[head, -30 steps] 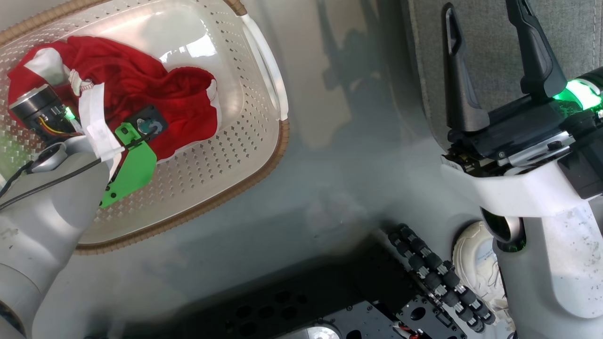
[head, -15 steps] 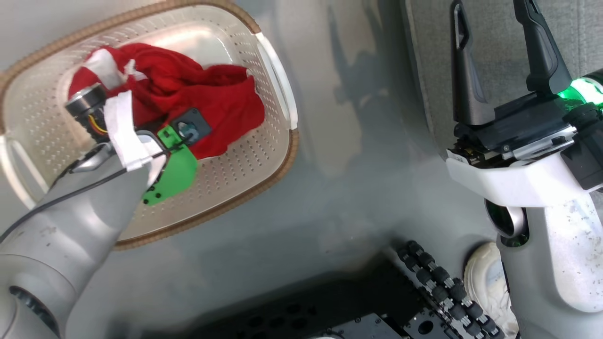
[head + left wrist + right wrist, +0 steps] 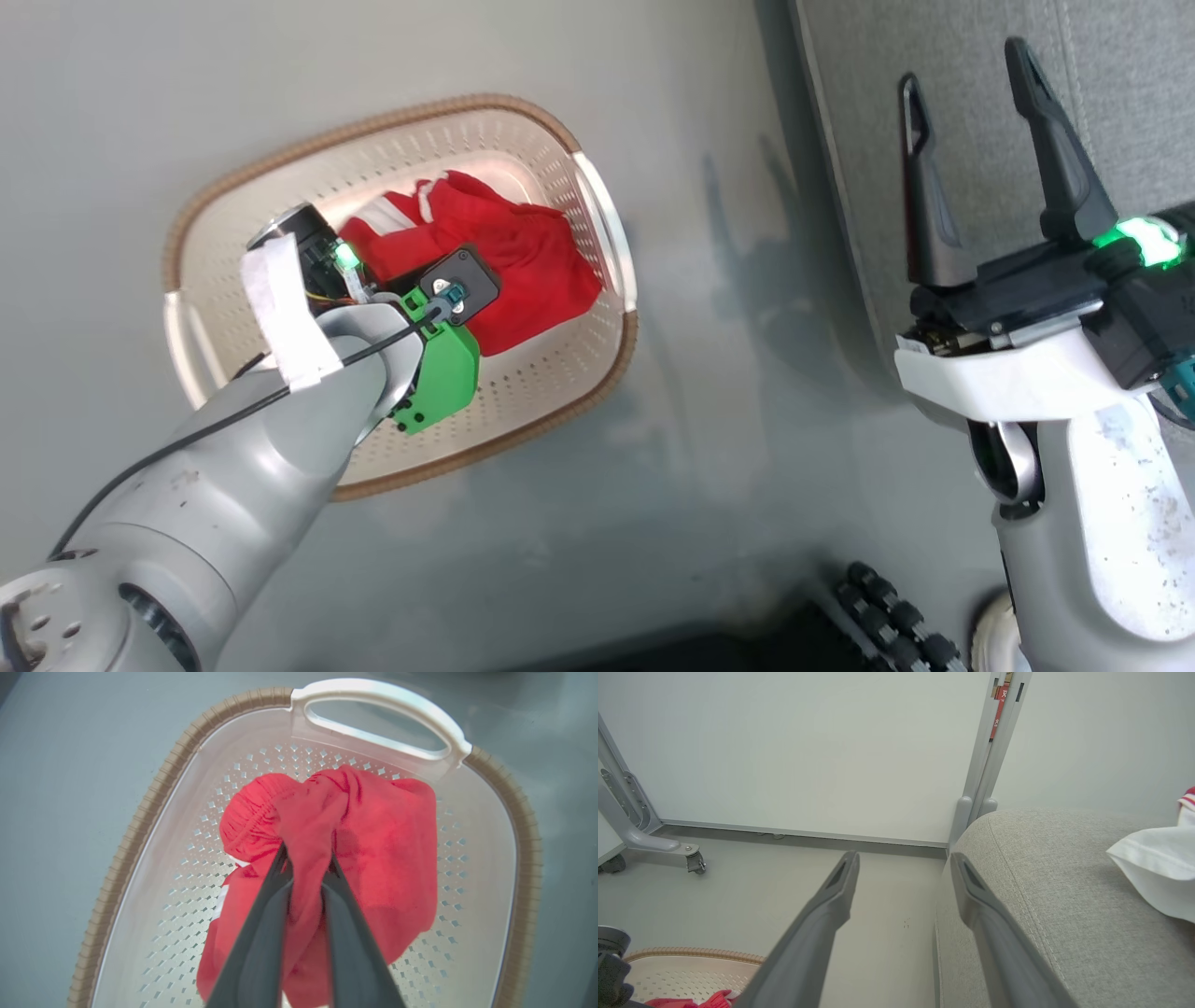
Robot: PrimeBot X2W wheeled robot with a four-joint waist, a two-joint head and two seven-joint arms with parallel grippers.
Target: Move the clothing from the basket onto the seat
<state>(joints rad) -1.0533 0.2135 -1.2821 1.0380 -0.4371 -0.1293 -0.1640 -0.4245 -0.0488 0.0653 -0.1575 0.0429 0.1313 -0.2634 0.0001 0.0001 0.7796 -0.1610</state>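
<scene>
- The left gripper (image 3: pixel 307 856) is clamped on the clothing (image 3: pixel 387 858); its two dark fingers pinch a bunched fold of red fabric near their tips.
- The rest of the red fabric spreads crumpled around and below the fingers, all within the walls of the basket (image 3: pixel 154 798). A sliver of white trim shows at its left edge in the left wrist view.
- The basket stands on the grey floor (image 3: pixel 56 765), with a white handle (image 3: pixel 387 700) at the end beyond the gripper.
- The right gripper (image 3: pixel 963 65) has its fingers spread wide with nothing between them. It hangs at the rounded corner of the seat (image 3: pixel 1064 882), one finger over the floor and the other over the grey fabric.
- The seat lies to the robot's right of the basket, with a strip of floor between them.
- On the seat, a white garment (image 3: pixel 1153 863) with a red edge lies at the right margin of the right wrist view.
- Behind stand a pale wall and a wheeled grey frame leg (image 3: pixel 644 840).
</scene>
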